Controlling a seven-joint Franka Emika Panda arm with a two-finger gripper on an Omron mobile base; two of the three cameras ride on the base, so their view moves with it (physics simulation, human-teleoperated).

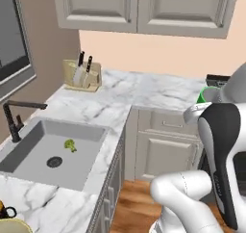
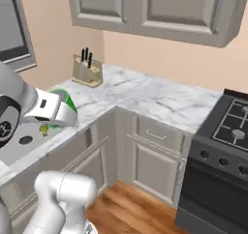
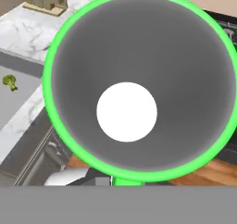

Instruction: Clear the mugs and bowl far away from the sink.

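Hand (image 3: pixel 127 181) closed on green mug (image 3: pixel 139 84), carried in open air beyond the worktop (image 1: pixel 144 90) edge, above the floor (image 2: pixel 131 204), well apart from sink (image 1: pixel 48 152).

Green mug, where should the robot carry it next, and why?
Probably onward to the marble counter beside the stove, then down. The green mug hangs in the air in the pincer, over the cabinets and floor, and that counter lies far from the sink.
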